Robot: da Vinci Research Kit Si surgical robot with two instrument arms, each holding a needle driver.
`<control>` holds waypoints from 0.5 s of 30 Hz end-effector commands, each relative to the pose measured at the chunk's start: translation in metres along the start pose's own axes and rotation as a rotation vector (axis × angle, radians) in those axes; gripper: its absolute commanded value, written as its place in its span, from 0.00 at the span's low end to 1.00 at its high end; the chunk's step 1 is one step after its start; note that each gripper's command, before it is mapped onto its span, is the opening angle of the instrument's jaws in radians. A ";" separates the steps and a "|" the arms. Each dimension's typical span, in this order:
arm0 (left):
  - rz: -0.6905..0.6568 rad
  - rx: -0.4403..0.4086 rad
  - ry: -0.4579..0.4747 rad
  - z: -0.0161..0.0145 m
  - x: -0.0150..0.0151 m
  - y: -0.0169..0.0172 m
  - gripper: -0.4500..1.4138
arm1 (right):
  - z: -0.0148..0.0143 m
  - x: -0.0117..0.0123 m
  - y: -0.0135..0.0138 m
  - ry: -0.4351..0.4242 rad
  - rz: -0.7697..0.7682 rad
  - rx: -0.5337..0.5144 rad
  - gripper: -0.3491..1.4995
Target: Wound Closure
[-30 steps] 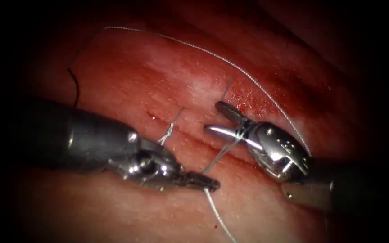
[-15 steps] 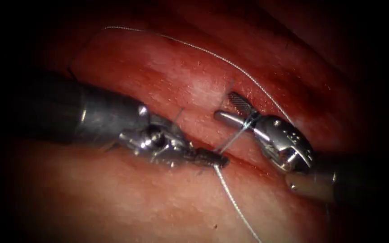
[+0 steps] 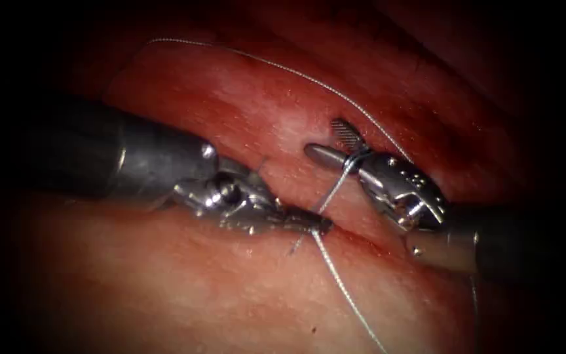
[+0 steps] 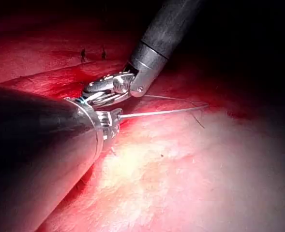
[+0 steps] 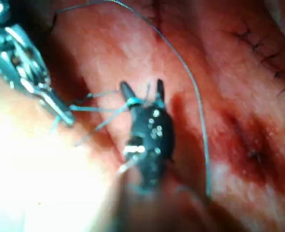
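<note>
My left gripper [image 3: 321, 226] comes in from the left, lies low over the cut [image 3: 368, 239] and is shut on the thread [image 3: 333, 189]. From there the thread rises taut to my right gripper [image 3: 323, 139], which is open on the right side of the cut with the thread looped around the base of its jaws. In the right wrist view the right gripper [image 5: 143, 89] stands spread, and teal thread [image 5: 95, 109] runs from it to the left gripper [image 5: 65, 118]. A free strand [image 3: 348, 295] trails from the left tip down over the pale tissue [image 3: 185, 288].
A long slack strand [image 3: 296, 73] arcs over the tissue behind both tools. A tail of an earlier stitch [image 3: 259, 164] shows beside the left tool's wrist. Dark older stitches [image 5: 258, 38] cross another closed cut. Red fluid [image 3: 388, 141] wets the tissue near the right tool.
The left tool has moved up and to the right with the thread, from the near tissue onto the cut. The right tool has risen slightly, its loop of thread kept.
</note>
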 end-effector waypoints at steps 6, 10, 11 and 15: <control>-0.024 0.003 -0.001 -0.0002 -0.0003 0.0002 0.00 | 0.0012 -0.0013 -0.0007 -0.017 -0.008 -0.009 0.00; -0.076 0.026 -0.003 -0.0020 -0.0010 -0.0001 0.00 | 0.0001 -0.0021 -0.0016 -0.030 -0.025 -0.065 0.00; -0.101 0.039 0.000 -0.0025 -0.0013 -0.0002 0.00 | -0.0004 -0.0022 -0.0021 -0.030 -0.028 -0.075 0.00; -0.175 0.066 -0.022 -0.0049 -0.0032 -0.0011 0.00 | -0.0018 -0.0019 -0.0040 -0.025 -0.075 -0.118 0.00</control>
